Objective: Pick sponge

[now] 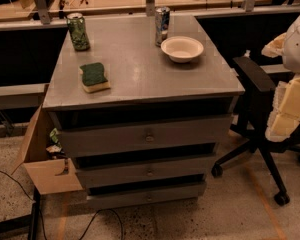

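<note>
The sponge (94,77), a small block with a dark green top over pale yellow foam, lies flat on the grey cabinet top (140,79) near its front left. My gripper (285,111) is at the right edge of the camera view, partly cut off. It hangs beside the cabinet and above the chair, far to the right of the sponge and touching nothing.
A green patterned can (78,31) stands at the back left and a blue-silver can (162,25) at the back middle, with a white bowl (182,49) beside it. A black office chair (257,114) stands to the right. An open cardboard box (45,154) sits at the lower left.
</note>
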You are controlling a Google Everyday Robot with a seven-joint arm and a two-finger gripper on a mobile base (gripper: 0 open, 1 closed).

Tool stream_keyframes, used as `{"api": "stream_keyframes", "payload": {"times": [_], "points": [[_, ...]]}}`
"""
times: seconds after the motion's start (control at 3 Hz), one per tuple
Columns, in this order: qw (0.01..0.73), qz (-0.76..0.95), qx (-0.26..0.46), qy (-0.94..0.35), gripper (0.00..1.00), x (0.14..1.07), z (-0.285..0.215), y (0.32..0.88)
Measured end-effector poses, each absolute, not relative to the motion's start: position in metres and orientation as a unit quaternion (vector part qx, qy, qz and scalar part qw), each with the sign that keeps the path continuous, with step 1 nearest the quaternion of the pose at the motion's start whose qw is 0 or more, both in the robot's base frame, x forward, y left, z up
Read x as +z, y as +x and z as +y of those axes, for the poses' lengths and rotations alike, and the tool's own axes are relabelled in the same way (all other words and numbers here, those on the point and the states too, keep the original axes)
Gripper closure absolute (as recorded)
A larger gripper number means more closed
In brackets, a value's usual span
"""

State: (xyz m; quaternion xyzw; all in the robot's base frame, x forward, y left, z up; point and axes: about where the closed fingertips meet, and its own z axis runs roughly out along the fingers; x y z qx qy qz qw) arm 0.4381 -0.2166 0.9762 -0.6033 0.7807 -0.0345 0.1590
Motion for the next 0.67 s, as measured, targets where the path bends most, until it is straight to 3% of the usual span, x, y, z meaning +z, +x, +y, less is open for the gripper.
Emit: {"api": "stream_keyframes", "payload": {"times": [0.67], "points": [[0.148,0.734,-0.053,-0.661,0.0,0.979,-0.197,0.446]]}}
